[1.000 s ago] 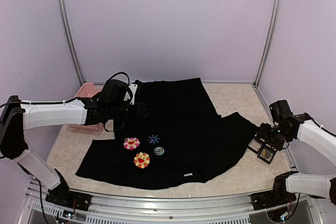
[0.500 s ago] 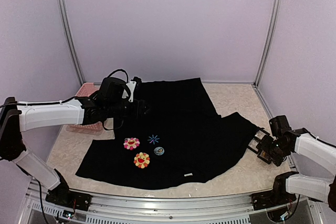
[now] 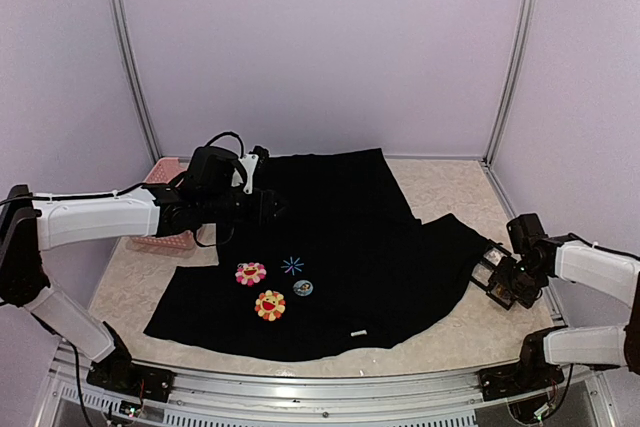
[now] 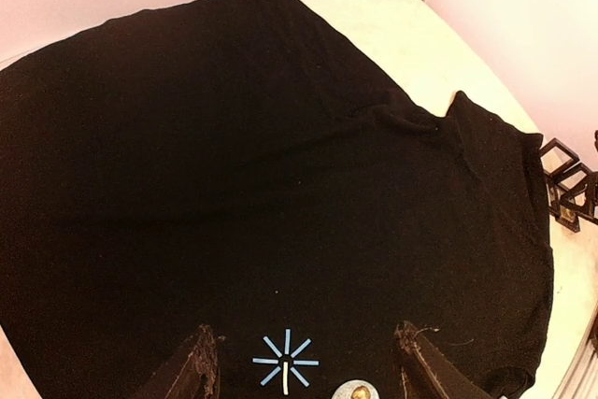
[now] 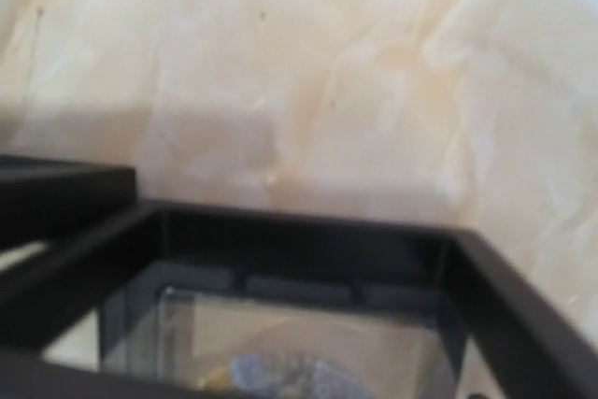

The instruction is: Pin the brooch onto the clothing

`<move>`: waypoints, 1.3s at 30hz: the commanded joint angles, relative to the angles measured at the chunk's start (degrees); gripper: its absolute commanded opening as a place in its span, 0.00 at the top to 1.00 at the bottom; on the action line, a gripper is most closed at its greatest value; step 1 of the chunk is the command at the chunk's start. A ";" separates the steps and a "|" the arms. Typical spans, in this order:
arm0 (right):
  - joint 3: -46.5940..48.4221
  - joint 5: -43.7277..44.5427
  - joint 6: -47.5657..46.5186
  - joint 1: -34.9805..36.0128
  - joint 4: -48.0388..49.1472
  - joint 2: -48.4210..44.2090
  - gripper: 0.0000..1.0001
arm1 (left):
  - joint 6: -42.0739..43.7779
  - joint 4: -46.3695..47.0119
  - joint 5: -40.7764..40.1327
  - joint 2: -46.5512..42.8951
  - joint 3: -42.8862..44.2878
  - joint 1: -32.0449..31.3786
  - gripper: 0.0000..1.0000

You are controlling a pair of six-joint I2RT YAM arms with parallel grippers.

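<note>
The clothing (image 3: 340,237) is a black T-shirt spread flat on the table. It bears a pink flower (image 3: 250,273), an orange flower (image 3: 270,305) and a blue starburst (image 3: 293,265). The brooch (image 3: 303,288), small and round with a pale blue rim, lies on the shirt just right of the starburst. My left gripper (image 3: 268,209) hovers over the shirt behind the flowers. In the left wrist view it (image 4: 306,332) stands open and empty, with the starburst (image 4: 285,360) and the brooch (image 4: 355,391) beyond it. My right gripper (image 3: 512,269) is down at small black-framed boxes (image 3: 492,275); its fingers are hidden.
A pink basket (image 3: 165,187) stands at the back left behind my left arm. The right wrist view is filled by a black-framed clear box (image 5: 299,259) on the beige tabletop (image 5: 308,72), with a blurred bluish thing (image 5: 280,376) inside. A white hem label (image 3: 357,333) marks the shirt's near edge.
My right arm has dropped and drawn in close over the black-framed boxes at the shirt's right corner. The left arm has barely shifted.
</note>
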 commanded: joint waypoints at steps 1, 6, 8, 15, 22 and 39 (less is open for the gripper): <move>4.19 3.55 -3.22 -0.75 -3.29 0.82 0.28 | 0.56 0.90 1.45 0.53 0.16 0.52 0.40; 5.91 4.16 -5.73 -0.35 -3.22 2.00 0.35 | 0.60 0.90 1.73 0.71 0.16 0.52 0.40; 5.39 2.47 -7.19 -0.28 -1.26 2.41 0.38 | 0.60 0.90 1.79 0.77 0.22 0.60 0.40; 3.38 -0.88 -8.89 -0.24 1.99 3.92 0.38 | 0.51 0.86 2.00 1.20 0.29 0.70 0.40; 2.55 -3.11 -8.87 -0.21 3.44 5.76 0.33 | 0.57 0.34 2.50 1.92 0.68 0.70 0.41; 3.09 -3.09 -8.25 -0.31 1.43 4.92 0.48 | 0.69 0.19 3.09 2.09 0.95 0.67 0.41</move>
